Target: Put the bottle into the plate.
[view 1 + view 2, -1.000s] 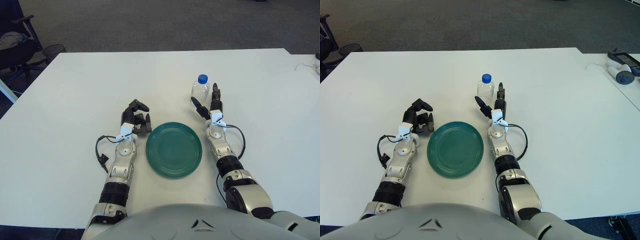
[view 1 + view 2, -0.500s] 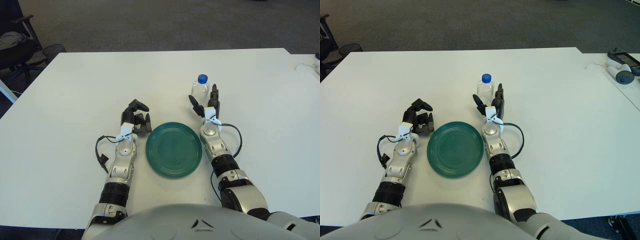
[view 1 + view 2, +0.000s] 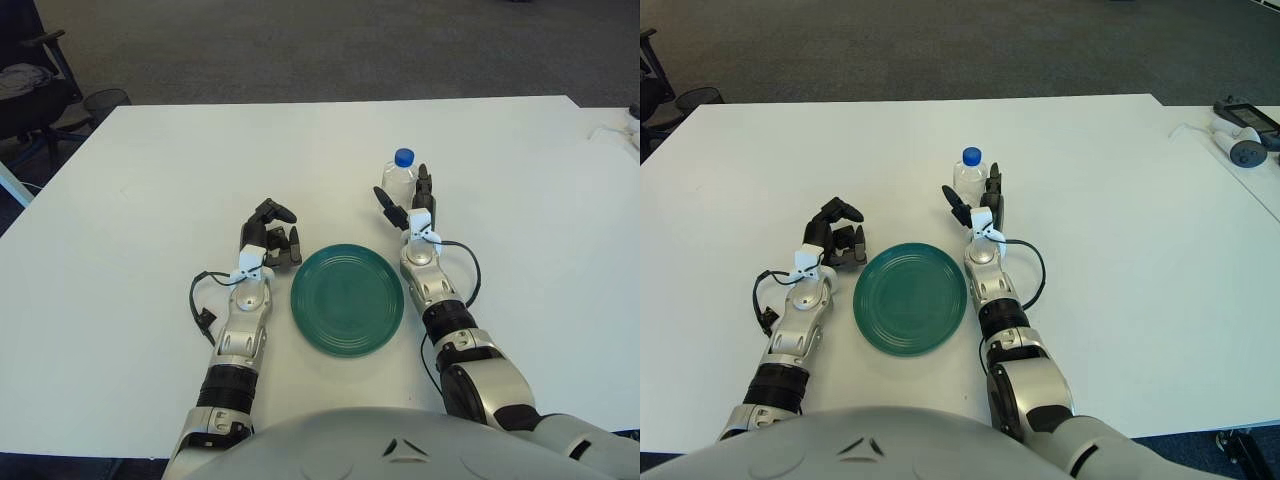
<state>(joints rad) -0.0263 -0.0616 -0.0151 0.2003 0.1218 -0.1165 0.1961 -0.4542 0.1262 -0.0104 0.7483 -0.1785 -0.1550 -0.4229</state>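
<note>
A small clear bottle (image 3: 399,178) with a blue cap stands upright on the white table, behind and to the right of the round green plate (image 3: 347,299). My right hand (image 3: 405,202) is right at the bottle's near side, its fingers spread on either side of the bottle without closing on it. My left hand (image 3: 272,233) shows just left of the plate's far rim with its fingers curled and holding nothing. The plate has nothing in it.
The white table (image 3: 150,200) stretches wide on all sides. A cable and small devices (image 3: 1240,135) lie at its far right edge. An office chair (image 3: 30,85) and a bin stand beyond the far left corner.
My right hand has slid forward and a little left, closing in on the bottle. The bottle, the plate and my left hand have not moved.
</note>
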